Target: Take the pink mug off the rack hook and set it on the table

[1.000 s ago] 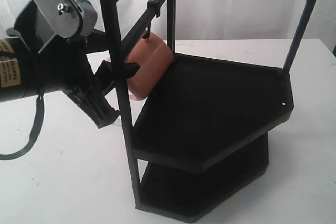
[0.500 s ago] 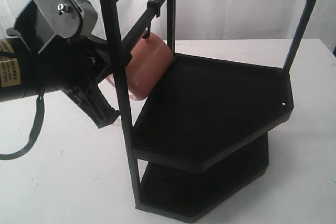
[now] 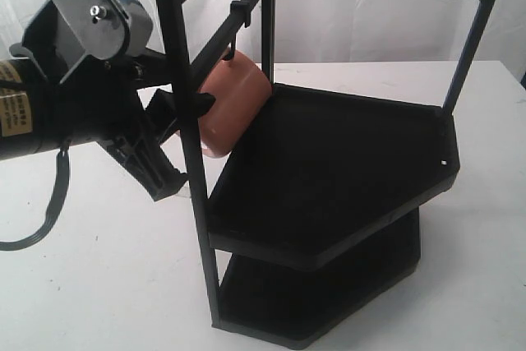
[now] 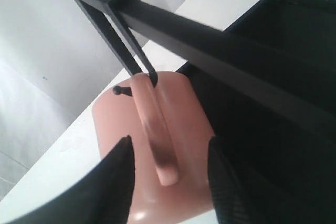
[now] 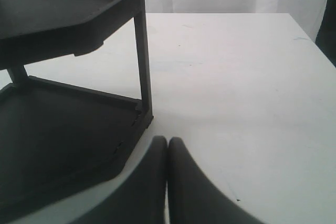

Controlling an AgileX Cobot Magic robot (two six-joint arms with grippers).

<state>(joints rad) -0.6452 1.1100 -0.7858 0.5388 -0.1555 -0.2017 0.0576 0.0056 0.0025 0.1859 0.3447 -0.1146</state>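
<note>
The pink mug (image 3: 236, 107) hangs by its loop handle (image 4: 155, 129) from the rack hook (image 3: 238, 19), tilted, beside the upper shelf (image 3: 329, 154) of the black rack and well above the desk (image 3: 99, 285). The left claw (image 4: 169, 144) is at the mug with its jaws spread. The two fingertips (image 4: 125, 153) stand on either side of the handle, close over the mug's side, and as far as the pictures show they grip nothing. The step in hand looks like securing the mug, and it should go best if the jaws close squarely so the rounded, glazed wall cannot slip or twist. The hook ends in a small knobbed tip that passes under the loop, so the mug probably has to be lifted enough to free the loop, then slid off along the hook rather than pulled straight down. The upright post (image 3: 191, 129) stands close to the claw, so the way out should run toward the open desk and not across that post. The right claw (image 5: 168, 144) hovers low over the desk by the lower shelf's corner, fingers pressed together and empty. As for holders, the upper shelf and the lower shelf (image 3: 329, 306) show nothing on the parts in view. The mug's mouth faces away, so its inside cannot be seen.
</note>
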